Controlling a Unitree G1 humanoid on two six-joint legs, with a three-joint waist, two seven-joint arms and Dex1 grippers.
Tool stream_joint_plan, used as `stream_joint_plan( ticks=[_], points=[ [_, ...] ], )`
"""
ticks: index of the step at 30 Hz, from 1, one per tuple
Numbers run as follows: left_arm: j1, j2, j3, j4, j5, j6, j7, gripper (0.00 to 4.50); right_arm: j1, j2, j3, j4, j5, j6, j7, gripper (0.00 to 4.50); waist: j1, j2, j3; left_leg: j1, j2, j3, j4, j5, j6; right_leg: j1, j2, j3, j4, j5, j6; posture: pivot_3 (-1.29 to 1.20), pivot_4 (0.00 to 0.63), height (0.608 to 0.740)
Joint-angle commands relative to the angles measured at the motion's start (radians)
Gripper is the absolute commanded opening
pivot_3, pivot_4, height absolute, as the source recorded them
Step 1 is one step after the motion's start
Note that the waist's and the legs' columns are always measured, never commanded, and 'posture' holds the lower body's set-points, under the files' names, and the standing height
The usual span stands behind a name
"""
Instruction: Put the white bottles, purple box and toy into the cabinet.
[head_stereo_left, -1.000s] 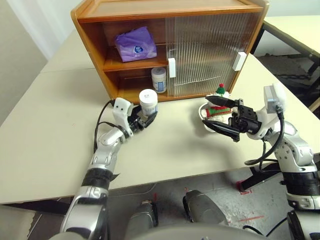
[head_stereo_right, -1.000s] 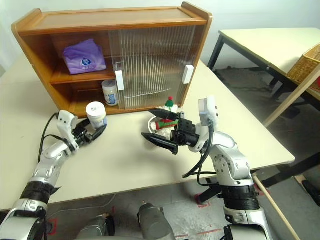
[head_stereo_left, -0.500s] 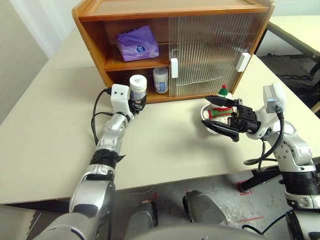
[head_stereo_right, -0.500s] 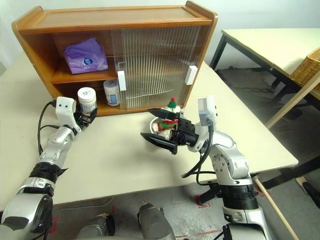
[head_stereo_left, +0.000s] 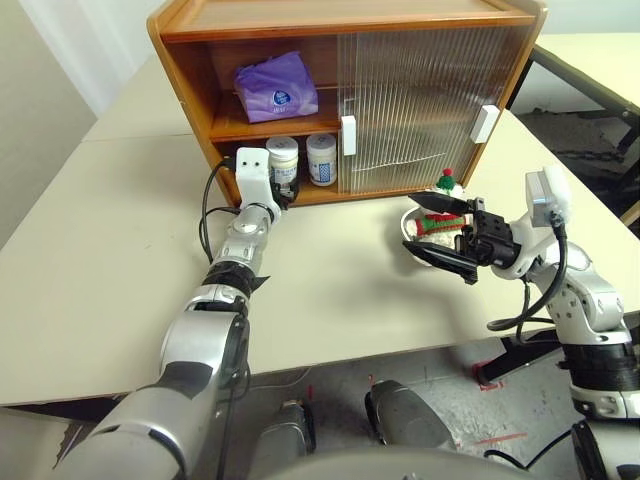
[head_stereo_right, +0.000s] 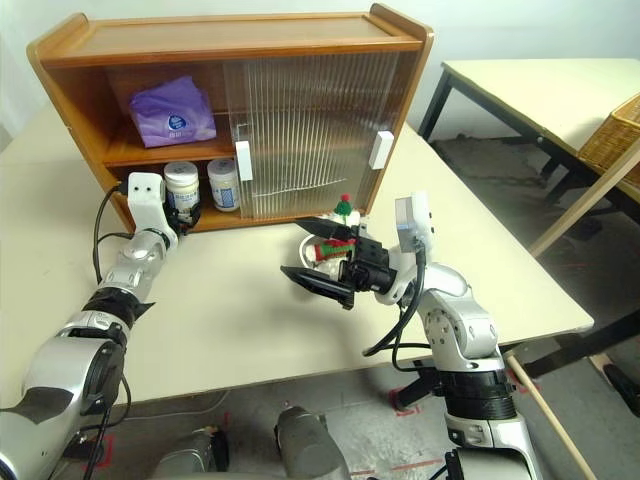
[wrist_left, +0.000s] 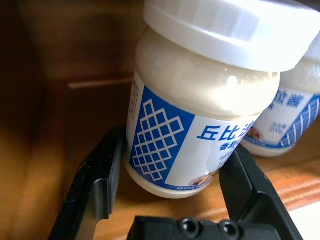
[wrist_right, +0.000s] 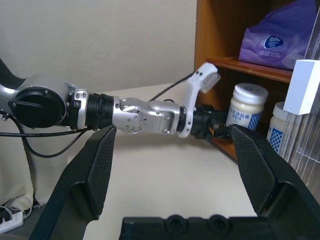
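Reaching into the open left side of the cabinet (head_stereo_left: 200, 90), my left hand (head_stereo_left: 277, 187) is clamped on a white bottle (head_stereo_left: 282, 165), one black finger (wrist_left: 92, 185) on each side of its blue-printed label. That bottle sits upright at the lower shelf, just beside the second white bottle (head_stereo_left: 321, 159), which stands further in toward the ribbed sliding door (head_stereo_left: 420, 95). From the wrist view I think its base sits on or just over the shelf board, though I cannot tell whether it actually touches. The purple box (head_stereo_left: 275, 88) lies on the upper shelf, directly above the two bottles.

My right hand (head_stereo_left: 443, 232) hangs above the worktop (head_stereo_left: 90, 250) in front of the closed door, fingers spread wide and grasping nothing, pointing across toward my left arm. Behind that hand sits the toy (head_stereo_left: 440, 205), its green hat with the red pompom showing above my upper finger and its striped scarf between the fingers. It rests in a shallow pale dish (head_stereo_left: 410, 228) on the worktop, near the cabinet's right end and well apart from the bottles.
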Motion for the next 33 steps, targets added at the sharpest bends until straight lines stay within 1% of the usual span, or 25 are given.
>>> stream_joint_plan(
  ticks=[1,7,15,23,25,27,33],
  points=[
    [-0.049,-0.014,0.042,0.044,-0.032,-0.028,0.008,3.14,0.013,0.000,-0.002,-0.015,-0.003,-0.004,-0.007,4.50,-0.002,-0.002,0.002,0.000,0.000,0.000,0.000,0.000,0.000,0.000,0.000,0.000,0.000,0.000,0.000,-0.37,0.059,0.740],
    [-0.085,-0.029,0.077,0.102,-0.051,-0.030,0.021,3.14,0.016,-0.002,-0.003,-0.021,-0.002,-0.002,-0.012,4.50,-0.008,-0.005,0.004,0.000,-0.002,0.001,0.002,0.000,0.001,0.000,0.002,-0.001,-0.001,0.001,0.003,-0.37,0.061,0.740],
    [-0.094,-0.027,0.113,0.129,-0.067,-0.035,0.040,3.14,0.016,-0.011,-0.008,-0.024,0.000,0.000,-0.014,4.50,-0.026,-0.007,0.005,0.000,-0.004,0.001,0.004,0.000,0.001,0.001,0.002,0.000,-0.001,0.001,0.004,-0.37,0.061,0.740],
    [-0.097,-0.013,0.115,0.147,-0.055,-0.026,0.064,3.14,0.012,-0.014,-0.007,-0.026,0.004,0.005,-0.013,4.50,-0.032,-0.007,0.005,0.000,-0.009,0.000,0.005,0.000,0.001,0.001,0.001,0.000,-0.001,0.001,0.004,-0.37,0.061,0.740],
    [-0.097,-0.013,0.115,0.150,-0.056,-0.024,0.061,3.87,0.013,-0.016,-0.008,-0.025,0.005,0.005,-0.011,4.50,-0.032,-0.007,0.005,-0.001,-0.013,-0.001,0.005,0.000,0.001,0.001,0.001,0.000,-0.001,0.001,0.004,-0.37,0.061,0.740],
    [-0.095,-0.014,0.114,0.151,-0.055,-0.026,0.058,4.49,0.014,-0.017,-0.009,-0.027,0.006,0.006,-0.012,4.50,-0.032,-0.007,0.005,-0.001,-0.013,-0.001,0.005,0.000,0.000,0.001,0.001,0.000,-0.001,0.001,0.004,-0.37,0.062,0.740],
    [-0.095,-0.011,0.114,0.153,-0.056,-0.032,0.058,4.49,0.012,-0.021,-0.009,-0.027,0.007,0.009,-0.012,4.50,-0.032,-0.007,0.005,0.000,-0.014,-0.002,0.005,0.000,0.000,0.002,0.000,0.000,0.000,0.001,0.004,-0.37,0.060,0.740]
  ],
)
